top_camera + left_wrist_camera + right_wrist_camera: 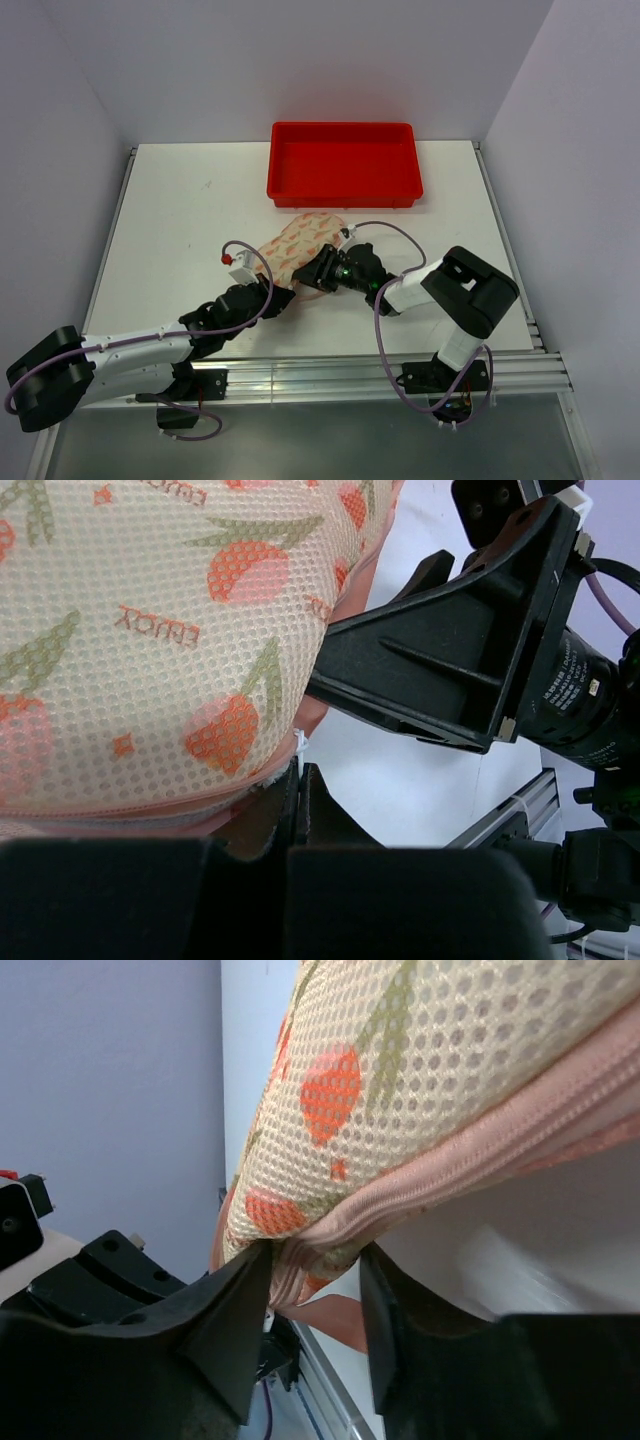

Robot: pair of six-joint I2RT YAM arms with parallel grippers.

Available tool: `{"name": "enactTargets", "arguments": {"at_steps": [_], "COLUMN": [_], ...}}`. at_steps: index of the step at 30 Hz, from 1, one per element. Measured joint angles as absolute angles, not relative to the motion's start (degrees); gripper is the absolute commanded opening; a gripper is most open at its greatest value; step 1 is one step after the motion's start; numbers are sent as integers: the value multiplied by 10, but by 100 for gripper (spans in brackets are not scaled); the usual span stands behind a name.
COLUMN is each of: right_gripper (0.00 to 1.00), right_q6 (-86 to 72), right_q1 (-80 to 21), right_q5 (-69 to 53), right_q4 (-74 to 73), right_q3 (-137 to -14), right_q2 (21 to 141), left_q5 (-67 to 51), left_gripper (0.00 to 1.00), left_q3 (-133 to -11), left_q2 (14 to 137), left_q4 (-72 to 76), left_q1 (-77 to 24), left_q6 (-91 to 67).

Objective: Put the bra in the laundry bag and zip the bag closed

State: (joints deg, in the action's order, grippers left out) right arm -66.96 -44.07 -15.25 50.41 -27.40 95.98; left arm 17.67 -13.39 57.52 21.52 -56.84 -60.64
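While the bag (300,243) lies mid-frame on the tabletop (180,210), the left tool (264,295) pinches its lower edge and the right tool (316,272) is part open around its zip edge.

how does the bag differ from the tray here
The bag is soft cream mesh with orange motifs; the tray is plain red. The bag is rounded, the tray rectangular. The bag lies nearer, the left pincer and right pincer at its edge; the tray sits farther back, untouched. Both rest on the table.
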Motion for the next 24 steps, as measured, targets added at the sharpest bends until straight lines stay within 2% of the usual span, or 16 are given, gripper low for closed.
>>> {"name": "enactTargets", "arguments": {"at_steps": [2,3,6,15,17,19,20,21,24], "right_gripper": [57,65,75,75,67,54,43,26,0], "right_q6": [-665,-663,-655,-637,-633,-630,-631,-628,-631], "right_q1": [-442,-444,-449,-456,-456,-456,-456,-456,-451], "right_q5": [-154,-154,-155,-163,-164,-166,-166,-165,-162], "right_q4": [506,505,507,515,509,506,505,503,497], "right_q3": [-276,-275,-261,-227,-240,-269,-283,-294,-303], "right_q2": [959,958,940,902,905,917,926,933,948], "left_q5": [178,179,180,178,177,177,177,178,179], "left_gripper": [0,0,0,0,0,0,0,0,0], "left_q3": [-134,-134,-134,-134,-134,-134,-134,-134,-134], "left_q2": [573,569,556,550,550,550,549,548,536], "left_q4": [214,213,204,187,188,187,187,187,185], "left_q1": [-568,-568,-568,-568,-568,-568,-568,-568,-568], "left_q6": [-607,-607,-607,-607,-608,-608,-608,-608,-608]}}
